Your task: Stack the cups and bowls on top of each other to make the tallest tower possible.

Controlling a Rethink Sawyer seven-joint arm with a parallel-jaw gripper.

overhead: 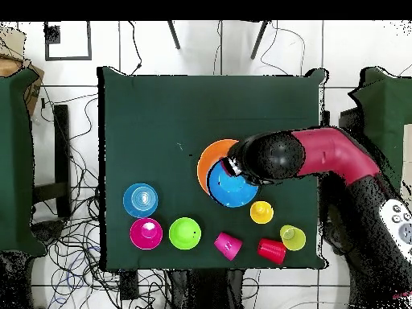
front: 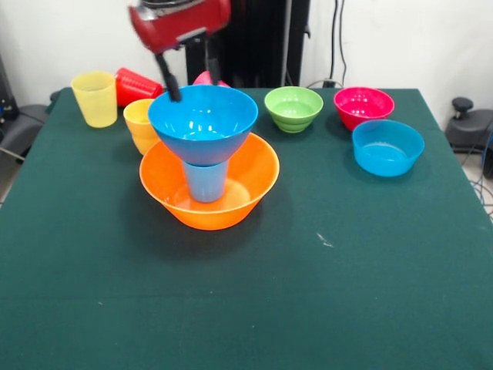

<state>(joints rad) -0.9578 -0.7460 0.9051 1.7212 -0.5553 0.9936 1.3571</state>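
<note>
The tower stands at mid-table: a large orange bowl (front: 246,181) (overhead: 208,158) holds a light blue cup (front: 206,182), and a large blue bowl (front: 202,123) (overhead: 232,188) rests on that cup. My gripper (front: 189,77) hangs at the blue bowl's far rim, open. One black finger (front: 169,77) reaches inside the rim at the left and the other sits behind it. In the overhead view the arm's black head covers the gripper and part of both bowls.
On the dark green table (front: 323,293), a yellow cup (front: 139,123) (overhead: 261,212) stands beside the tower. Another yellow cup (front: 95,98), a red cup (front: 137,85) on its side and a half-hidden pink cup (front: 205,77) lie behind. Green bowl (front: 293,108), magenta bowl (front: 363,106) and small blue bowl (front: 387,147) sit right.
</note>
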